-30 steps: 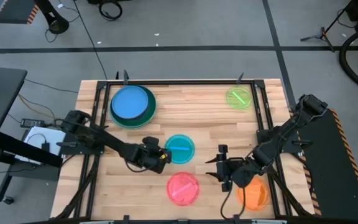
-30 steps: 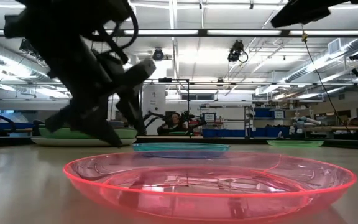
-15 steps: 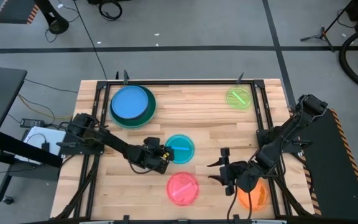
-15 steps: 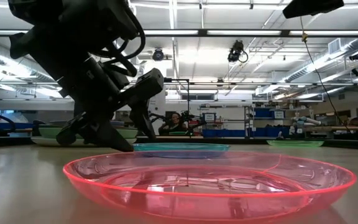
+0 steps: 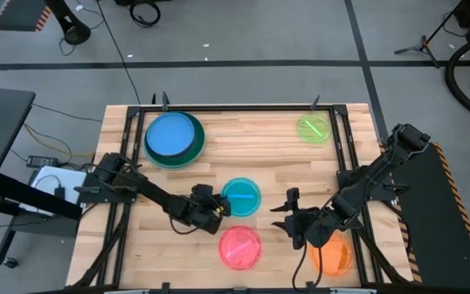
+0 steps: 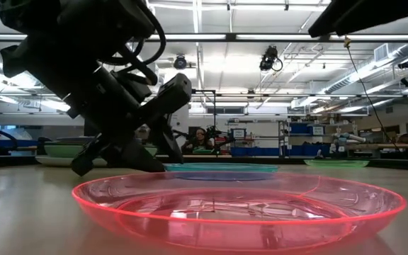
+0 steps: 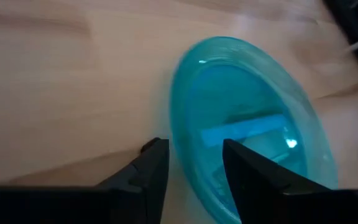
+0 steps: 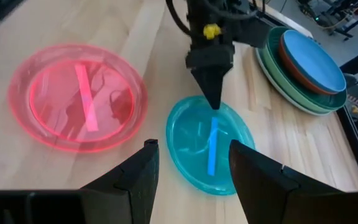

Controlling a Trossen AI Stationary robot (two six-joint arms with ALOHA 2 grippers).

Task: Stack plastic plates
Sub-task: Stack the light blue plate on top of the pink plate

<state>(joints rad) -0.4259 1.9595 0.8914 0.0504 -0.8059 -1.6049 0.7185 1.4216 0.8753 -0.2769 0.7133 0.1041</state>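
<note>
The left gripper sits low at the rim of the teal plate, near the middle of the worktop; its fingers straddle that rim at a narrow gap, and whether they pinch it cannot be told. The pink plate lies near the front edge. The right gripper hovers with fingers spread, holding nothing, beside the orange plate at the front right corner. A stack topped by a blue plate sits at the back left, a lime plate at the back right.
</note>
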